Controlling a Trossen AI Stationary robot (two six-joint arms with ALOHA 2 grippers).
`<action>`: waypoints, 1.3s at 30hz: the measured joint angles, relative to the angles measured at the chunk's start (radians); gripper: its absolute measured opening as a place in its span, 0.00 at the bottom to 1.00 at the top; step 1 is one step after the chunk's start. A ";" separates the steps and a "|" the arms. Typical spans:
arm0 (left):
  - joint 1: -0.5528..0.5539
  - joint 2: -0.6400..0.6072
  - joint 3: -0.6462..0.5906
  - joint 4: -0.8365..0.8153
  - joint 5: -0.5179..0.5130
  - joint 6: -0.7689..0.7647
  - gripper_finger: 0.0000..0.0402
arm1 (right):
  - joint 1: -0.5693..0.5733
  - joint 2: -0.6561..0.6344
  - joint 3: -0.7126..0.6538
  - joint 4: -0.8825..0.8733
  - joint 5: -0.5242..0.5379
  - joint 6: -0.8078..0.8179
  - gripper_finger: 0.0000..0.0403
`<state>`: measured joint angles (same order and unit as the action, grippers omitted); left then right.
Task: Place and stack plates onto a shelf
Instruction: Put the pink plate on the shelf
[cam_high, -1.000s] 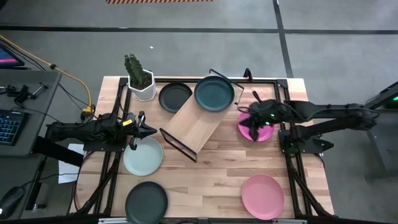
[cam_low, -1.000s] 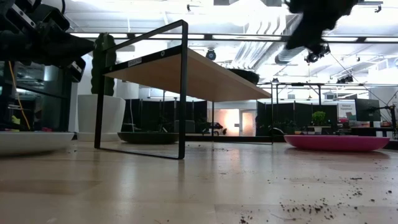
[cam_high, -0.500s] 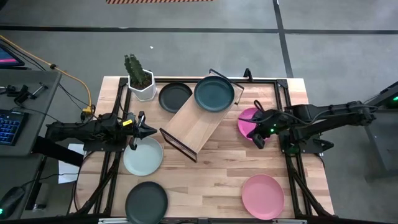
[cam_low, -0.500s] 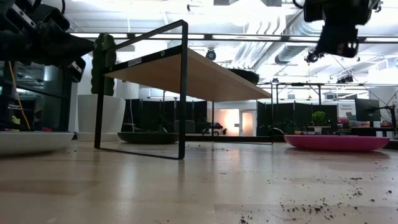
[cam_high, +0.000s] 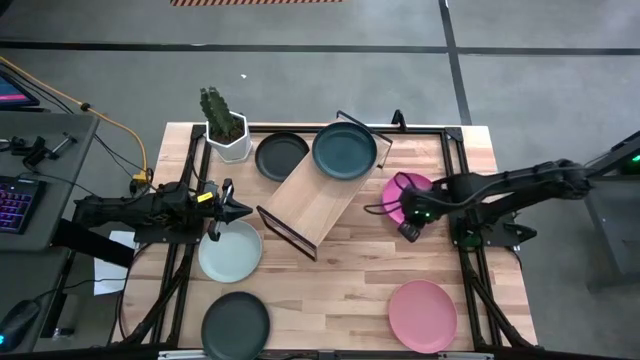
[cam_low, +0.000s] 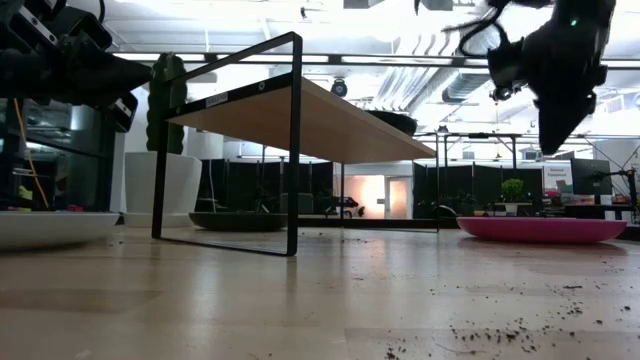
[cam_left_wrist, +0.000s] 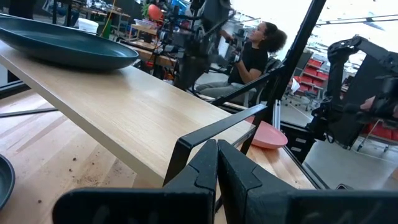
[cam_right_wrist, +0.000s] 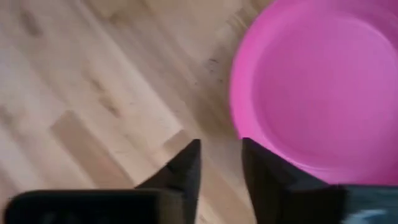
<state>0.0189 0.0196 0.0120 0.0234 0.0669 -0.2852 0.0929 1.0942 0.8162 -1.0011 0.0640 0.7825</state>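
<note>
The light-wood shelf (cam_high: 318, 197) stands slantwise mid-table on black wire legs, with a dark teal plate (cam_high: 344, 150) on its far end. Flat on the table lie a dark grey plate (cam_high: 280, 156), a magenta plate (cam_high: 402, 192), a mint-white plate (cam_high: 230, 250), a black plate (cam_high: 236, 323) and a light pink plate (cam_high: 422, 315). My right gripper (cam_high: 408, 230) hangs above the table at the magenta plate's near rim (cam_right_wrist: 249, 124), pointing down and open by a narrow gap. My left gripper (cam_high: 246, 210) hovers shut over the mint-white plate's far edge, left of the shelf.
A white pot with a cactus (cam_high: 227, 134) stands at the far left corner beside the dark grey plate. Crumbs of soil dot the near tabletop (cam_low: 500, 335). A seated person (cam_left_wrist: 255, 53) shows beyond the table's right side. Bare wood lies between the shelf and the pink plate.
My right gripper has moved from above the magenta plate toward the table's near edge, dropped lower and tipped its fingers downward; it now hangs by the plate's near rim. The plates and shelf have stayed put.
</note>
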 joint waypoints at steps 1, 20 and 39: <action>0.000 0.000 0.000 0.000 0.000 0.000 0.00 | -0.001 0.023 0.000 -0.003 0.010 -0.001 0.29; 0.000 0.000 0.000 0.000 0.000 0.000 0.00 | -0.001 0.099 -0.206 0.197 0.074 -0.085 0.52; 0.000 0.000 0.000 0.000 0.000 0.000 0.00 | -0.001 0.111 -0.288 0.268 0.086 -0.115 0.49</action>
<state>0.0192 0.0196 0.0120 0.0232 0.0669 -0.2855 0.0917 1.2049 0.5278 -0.7328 0.1498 0.6675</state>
